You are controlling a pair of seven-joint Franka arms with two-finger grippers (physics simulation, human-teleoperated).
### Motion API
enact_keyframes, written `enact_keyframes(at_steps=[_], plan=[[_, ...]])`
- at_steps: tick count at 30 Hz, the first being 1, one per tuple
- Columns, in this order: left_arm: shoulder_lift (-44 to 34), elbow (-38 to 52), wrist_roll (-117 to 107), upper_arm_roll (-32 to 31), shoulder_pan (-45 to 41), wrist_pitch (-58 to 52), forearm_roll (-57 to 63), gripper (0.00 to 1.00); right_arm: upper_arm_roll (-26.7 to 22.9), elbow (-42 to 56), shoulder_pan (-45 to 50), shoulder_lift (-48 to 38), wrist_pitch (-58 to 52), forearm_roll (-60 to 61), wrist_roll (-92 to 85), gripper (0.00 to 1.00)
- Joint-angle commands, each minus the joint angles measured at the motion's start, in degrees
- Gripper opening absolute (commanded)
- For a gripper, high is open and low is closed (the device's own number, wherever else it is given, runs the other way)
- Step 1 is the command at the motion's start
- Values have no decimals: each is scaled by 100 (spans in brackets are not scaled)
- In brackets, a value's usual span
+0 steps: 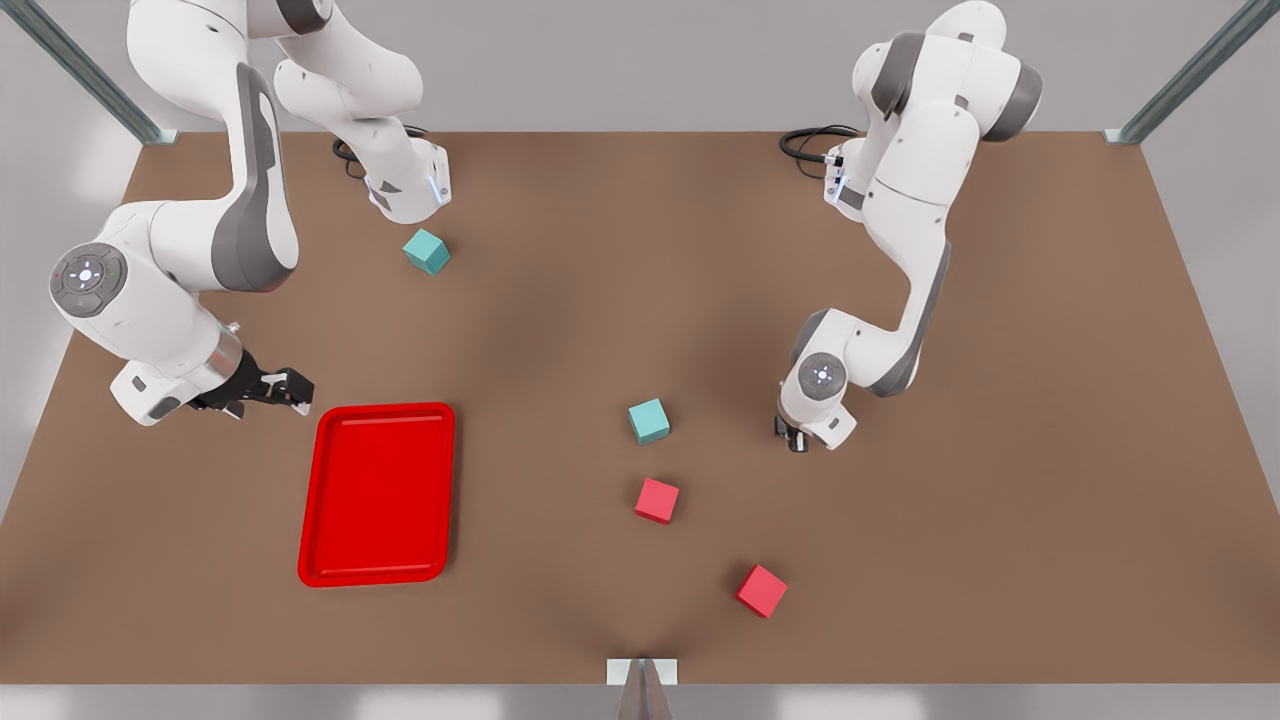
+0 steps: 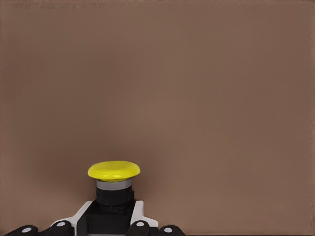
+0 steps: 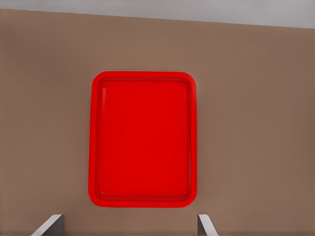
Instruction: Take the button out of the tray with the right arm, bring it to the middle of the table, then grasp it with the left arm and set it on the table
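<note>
front view: brown table (image 1: 640,300), grey surround; left gripper (image 2: 106,231) clamps the button (image 2: 113,184), right gripper (image 1: 275,388) spread.

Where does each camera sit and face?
Front view: overhead, facing down on the plain brown table; white right arm and left arm show.
Left wrist view: on left arm, facing table; left end effector shut on tiny yellow-capped dark grey button.
Right wrist view: on right arm, facing shallow red rectangular tray; open right end effector shows.
Shared: front and right wrist see the tray.

Left end effector (image 1: 792,437) lowered, fingers closed, right end effector (image 1: 283,388) spread, raised
</note>
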Motion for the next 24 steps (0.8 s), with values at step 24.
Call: enact_keyframes(at_steps=[24], plan=[[410,240,-4311,379,-826,-4444,5901,49,-1,12,-8,29,-2,12,-18,100]])
